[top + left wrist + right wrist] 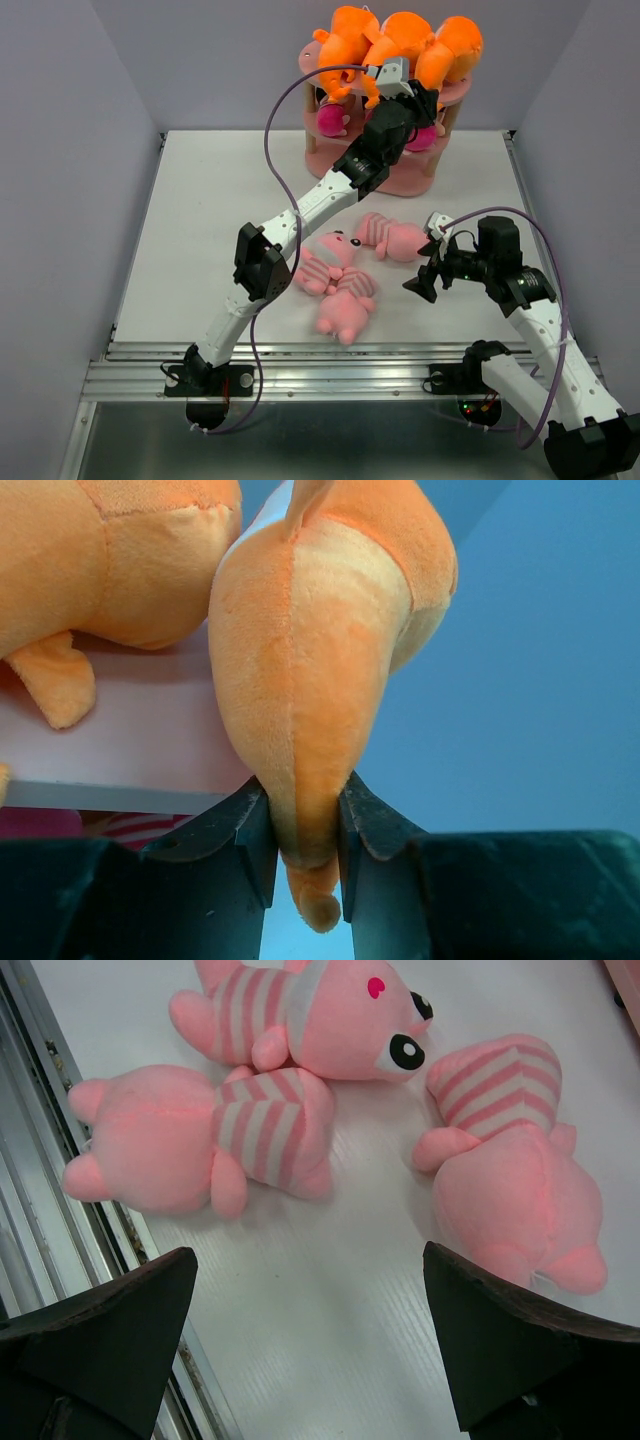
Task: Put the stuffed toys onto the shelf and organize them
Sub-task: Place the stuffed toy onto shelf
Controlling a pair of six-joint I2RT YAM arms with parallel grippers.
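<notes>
Orange toy point(320, 710), surely soft and light, rests on the shelf point(130, 750) at top centre, its lower fold lightly pinched in my left gripper point(303, 810); my right gripper point(308, 1260) gapes empty above the pink pigs point(190, 1140).

Bright, even light; soft shadows.

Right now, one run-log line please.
left gripper gripping orange toy on shelf top | right gripper open near pink pigs
</notes>
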